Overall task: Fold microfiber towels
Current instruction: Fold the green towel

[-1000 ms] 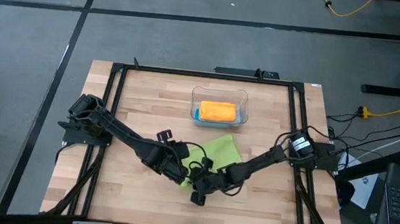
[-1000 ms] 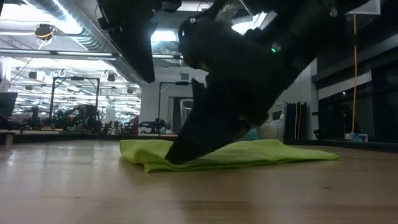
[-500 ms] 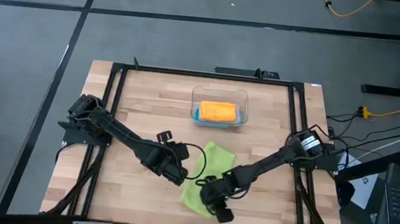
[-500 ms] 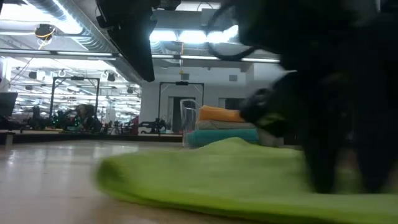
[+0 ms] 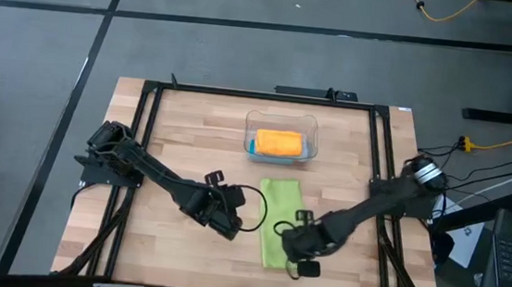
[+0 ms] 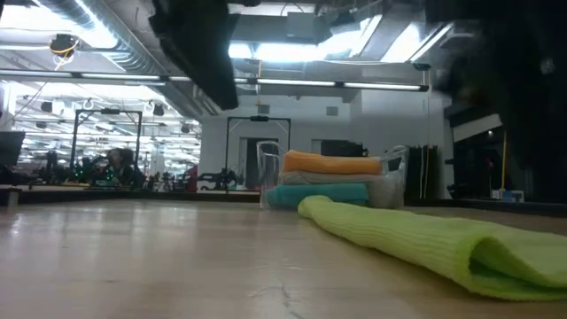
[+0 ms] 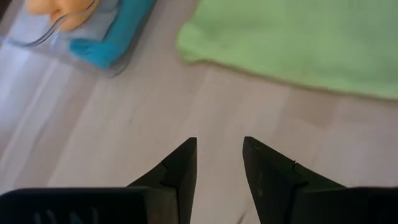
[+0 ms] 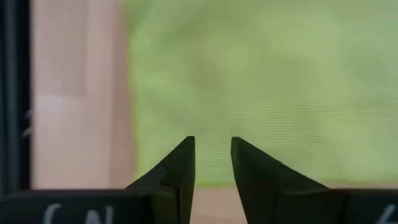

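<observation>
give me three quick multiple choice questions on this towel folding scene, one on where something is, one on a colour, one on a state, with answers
1. Where is the orange towel?
A. on top of the stack in the clear bin
B. flat on the table
C. in the left gripper

2. What colour is the towel lying on the table?
A. orange
B. lime green
C. red

3. How does the green towel lie?
A. crumpled in a ball
B. hanging off the table edge
C. folded into a long narrow strip

Answers: 1 A, the low view shows it topping the stack in the bin. 2 B, both wrist views show green cloth on the wood. 3 C, the high view shows a narrow strip and the low view a doubled edge.
</observation>
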{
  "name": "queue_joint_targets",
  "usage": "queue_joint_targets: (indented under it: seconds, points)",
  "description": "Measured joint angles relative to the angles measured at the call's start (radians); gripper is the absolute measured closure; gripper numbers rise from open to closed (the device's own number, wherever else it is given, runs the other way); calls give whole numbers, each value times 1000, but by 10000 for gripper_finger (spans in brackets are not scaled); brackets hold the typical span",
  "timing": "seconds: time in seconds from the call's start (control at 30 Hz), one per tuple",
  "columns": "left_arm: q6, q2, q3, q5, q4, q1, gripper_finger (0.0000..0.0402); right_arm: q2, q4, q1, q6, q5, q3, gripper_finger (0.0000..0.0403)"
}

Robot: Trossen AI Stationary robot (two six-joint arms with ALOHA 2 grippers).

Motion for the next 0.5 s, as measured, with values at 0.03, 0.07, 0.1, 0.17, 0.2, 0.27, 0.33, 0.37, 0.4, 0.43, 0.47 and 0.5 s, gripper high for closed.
queue_joint_targets:
  seconds: [0.03,0.07,0.1,0.17,0.2,0.27,0.33,0.37,0.4,0.43,0.47,0.5]
  points:
    - [8,0,0,2,21,-2,278,-21,-9,16,23,65,0,296]
    - [21,0,0,7,45,-3,278,-36,-14,34,38,119,-1,296]
    - [36,0,0,19,75,-5,278,-46,-16,50,50,152,-2,296]
    - [78,1,0,63,153,-6,278,-73,-12,83,67,185,-2,296]
    - [104,4,0,88,199,-9,278,-80,-11,98,72,196,1,296]
    - [176,18,0,135,313,-16,278,-77,-8,130,80,221,0,296]
    - [272,45,1,198,427,-25,278,-67,-7,158,99,261,0,296]
    - [334,62,2,227,482,-30,278,-65,-1,172,106,283,0,296]
    - [395,78,2,246,524,-36,278,-62,-1,184,118,300,0,296]
    - [448,95,2,264,574,-39,278,-57,0,194,128,313,0,296]
    - [481,111,2,276,629,-44,278,-53,-1,204,142,320,0,296]
    - [505,124,2,286,669,-49,278,-49,0,211,152,324,0,296]
